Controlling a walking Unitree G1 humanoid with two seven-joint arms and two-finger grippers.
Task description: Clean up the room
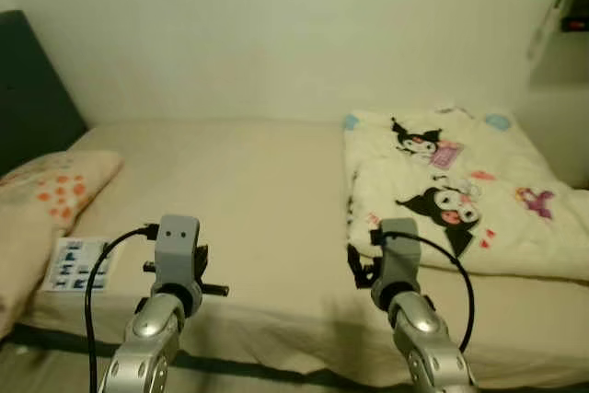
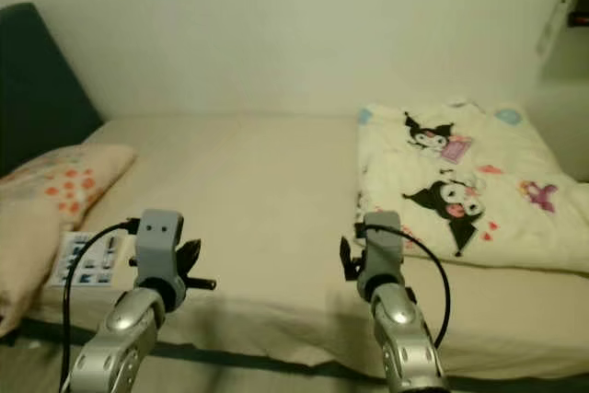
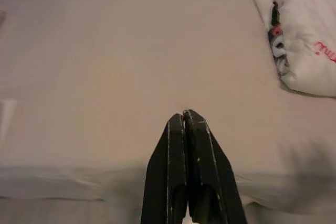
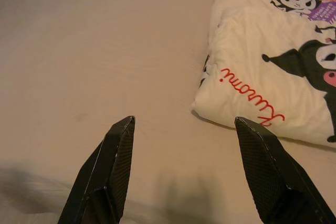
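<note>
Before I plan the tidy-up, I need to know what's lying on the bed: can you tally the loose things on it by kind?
Folded cartoon-print blanket: 1
Pillow with orange paw prints: 1
Printed card with blue lettering: 1
Total: 3 things on the bed.

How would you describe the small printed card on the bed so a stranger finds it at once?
Start at the bed and go to its near left corner, beside the orange-spotted pillow. The card lies flat there, the only small white rectangle bearing dark block lettering.
</note>
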